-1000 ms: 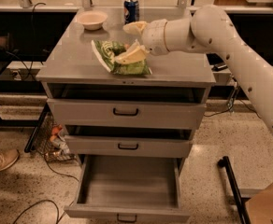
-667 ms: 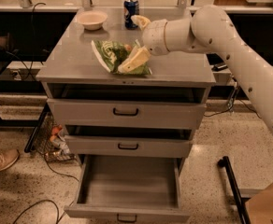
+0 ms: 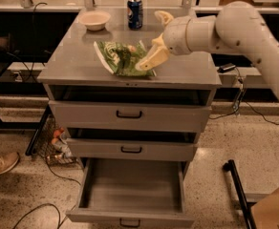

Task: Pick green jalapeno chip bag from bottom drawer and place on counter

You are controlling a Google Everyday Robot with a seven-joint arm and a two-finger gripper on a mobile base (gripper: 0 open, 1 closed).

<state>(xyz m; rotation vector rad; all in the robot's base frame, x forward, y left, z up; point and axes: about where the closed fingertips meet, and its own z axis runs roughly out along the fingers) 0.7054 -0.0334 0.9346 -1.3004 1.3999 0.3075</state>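
Observation:
The green jalapeno chip bag [image 3: 122, 57] lies flat on the counter [image 3: 70, 58], near its front middle. My gripper [image 3: 150, 41] is open just right of the bag. One cream finger [image 3: 149, 60] rests at the bag's right edge and the other finger [image 3: 164, 17] points up and away. The gripper holds nothing. The bottom drawer [image 3: 130, 191] is pulled out and I see nothing inside it.
A blue soda can [image 3: 135, 13] and a pale bowl [image 3: 94, 19] stand at the back of the counter. The two upper drawers are slightly ajar. A person's shoe [image 3: 1, 164] and cables lie on the floor at left. A cardboard box [image 3: 273, 209] sits at lower right.
The gripper's fingers have stayed open, and the bag still lies on the counter. The gripper has drawn back slightly to the right.

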